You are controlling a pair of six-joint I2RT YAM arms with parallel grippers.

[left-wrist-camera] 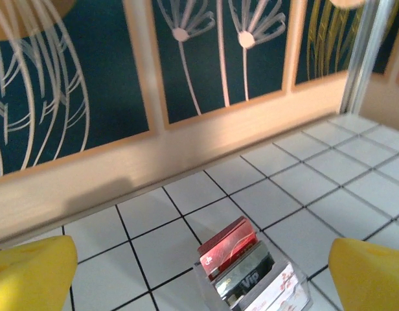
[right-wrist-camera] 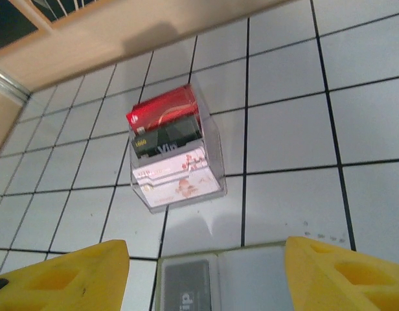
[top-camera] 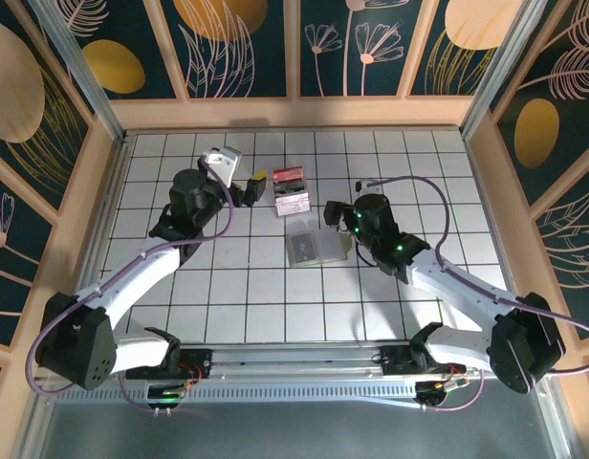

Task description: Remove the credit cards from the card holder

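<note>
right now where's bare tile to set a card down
Free: the tiles between the two forearms, nearer than the card holder, and those along the right wall. Crowded: around the clear card box, where the holder, left gripper and right gripper cluster.

Two arms, white link shells: left arm (top-camera: 151, 273) lower-left of frame, right arm (top-camera: 467, 292) lower-right. Black joint housings & wrist blocks, chunky black base motors at btm corners. Purple cable (top-camera: 46, 325) loops along each arm. Green LEDs (top-camera: 400, 247) lit on right wrist. Fingers (left-wrist-camera: 31, 275) bright yellow, blocky, matte.
</note>
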